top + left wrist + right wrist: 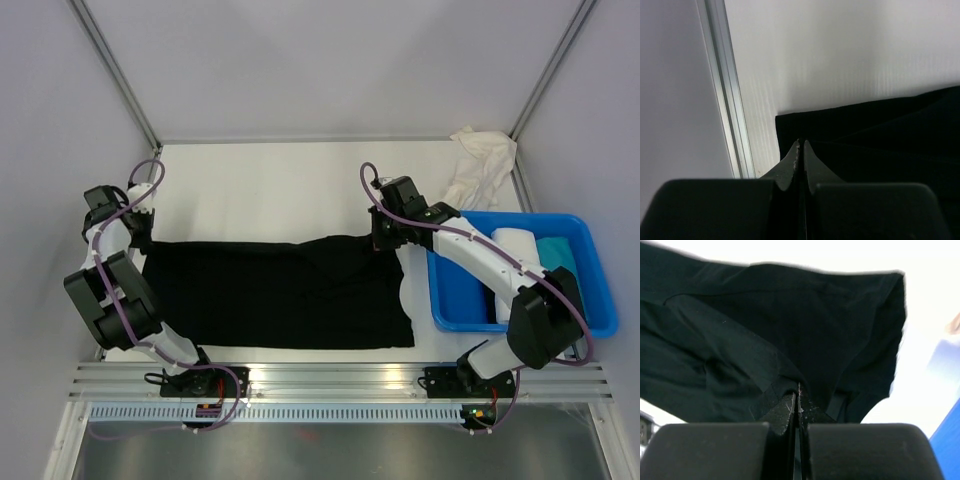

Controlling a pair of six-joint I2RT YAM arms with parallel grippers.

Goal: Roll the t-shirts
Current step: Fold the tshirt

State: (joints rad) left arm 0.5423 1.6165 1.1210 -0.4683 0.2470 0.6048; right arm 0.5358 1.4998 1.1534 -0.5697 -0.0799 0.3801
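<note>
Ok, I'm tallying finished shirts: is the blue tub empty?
No, the blue tub holds a white roll and a teal one side by side.

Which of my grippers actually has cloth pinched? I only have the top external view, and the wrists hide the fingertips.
Observer: The right gripper is shut on a raised fold of the black t-shirt; the cloth bunches right at its tips.
Operator: And the left?
Observer: The left gripper is shut too, with its tips over a corner of the shirt. I cannot tell whether any cloth is caught between them.
Operator: Is that corner lifted?
Observer: Yes, it is lifted off the table, with its edges straight.
</note>
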